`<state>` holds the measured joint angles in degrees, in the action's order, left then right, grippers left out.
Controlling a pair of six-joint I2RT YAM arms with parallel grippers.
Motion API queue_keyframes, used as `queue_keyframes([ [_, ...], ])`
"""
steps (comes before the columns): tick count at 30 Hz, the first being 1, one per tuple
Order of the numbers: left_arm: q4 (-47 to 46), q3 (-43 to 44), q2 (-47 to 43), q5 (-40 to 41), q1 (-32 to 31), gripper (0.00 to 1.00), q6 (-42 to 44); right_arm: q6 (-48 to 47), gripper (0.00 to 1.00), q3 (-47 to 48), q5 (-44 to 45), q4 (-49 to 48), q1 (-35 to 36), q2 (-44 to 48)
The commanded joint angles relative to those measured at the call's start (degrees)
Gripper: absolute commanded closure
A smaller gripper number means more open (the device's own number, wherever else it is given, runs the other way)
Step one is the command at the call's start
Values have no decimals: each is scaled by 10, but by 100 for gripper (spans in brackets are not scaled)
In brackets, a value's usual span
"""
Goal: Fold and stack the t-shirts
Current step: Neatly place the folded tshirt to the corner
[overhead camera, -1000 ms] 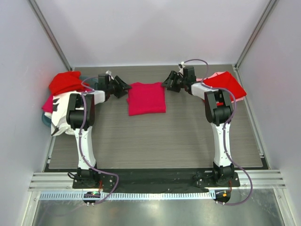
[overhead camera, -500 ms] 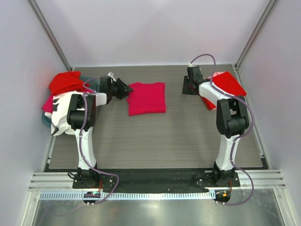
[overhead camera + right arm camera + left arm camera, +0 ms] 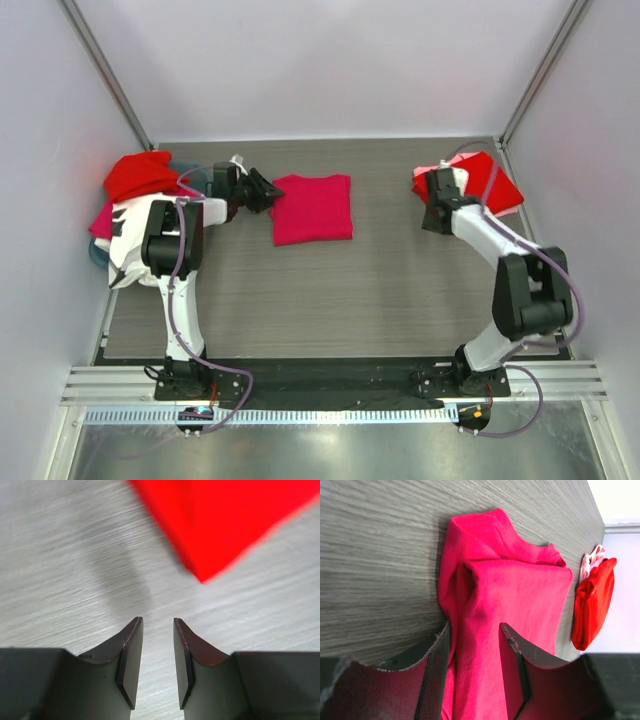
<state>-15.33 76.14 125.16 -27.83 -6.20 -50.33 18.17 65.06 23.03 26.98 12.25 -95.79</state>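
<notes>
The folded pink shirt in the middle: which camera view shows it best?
The top external view: the folded pink shirt shows almost whole there. The left wrist view shows it close but slanted and cut off, between the left fingers. The right wrist view shows none of it.

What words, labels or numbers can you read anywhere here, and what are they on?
Black print on the white shirt: too small to read.
On the crimson shirt: no text.
Nothing else shows any writing.
</notes>
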Motion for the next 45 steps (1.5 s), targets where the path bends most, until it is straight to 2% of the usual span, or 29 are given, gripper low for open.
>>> queue_keyframes([
  [1,0,-11,-34,-17,-2,56,15,72,64,-61,-42,-56,-74,102],
  [3,-1,-14,-37,-18,-2,56,14,87,65,-91,-114,-79,-108,125],
  [5,-5,-15,-37,-20,-2,57,11,119,64,-135,-169,-119,-172,154],
  [7,-7,-16,-35,-23,-2,56,8,165,57,-176,-264,-171,-219,165],
  [9,-8,-17,-36,-26,-2,57,8,199,56,-200,-324,-231,-278,169],
  [11,-9,-18,-36,-27,-2,56,8,252,52,-229,-328,-263,-319,164],
  [14,-9,-20,-38,-27,-1,56,8,329,59,-274,-362,-376,-351,152],
  [17,-8,-20,-37,-26,-2,56,8,375,65,-292,-369,-454,-369,111],
  [21,-7,-20,-40,-24,-2,57,11,418,66,-291,-353,-527,-379,46],
  [35,-6,-11,-30,-29,-2,58,9,464,67,-243,-318,-646,-385,-125],
  [39,-6,-12,-32,-28,-2,59,11,468,74,-232,-316,-656,-385,-146],
  [41,-6,-12,-32,-28,-2,59,11,469,84,-230,-317,-656,-385,-152],
  [43,-5,-12,-31,-27,-2,60,11,464,99,-230,-320,-656,-385,-150],
  [45,-5,-10,-31,-27,-3,60,10,462,99,-253,-318,-661,-385,-138],
])
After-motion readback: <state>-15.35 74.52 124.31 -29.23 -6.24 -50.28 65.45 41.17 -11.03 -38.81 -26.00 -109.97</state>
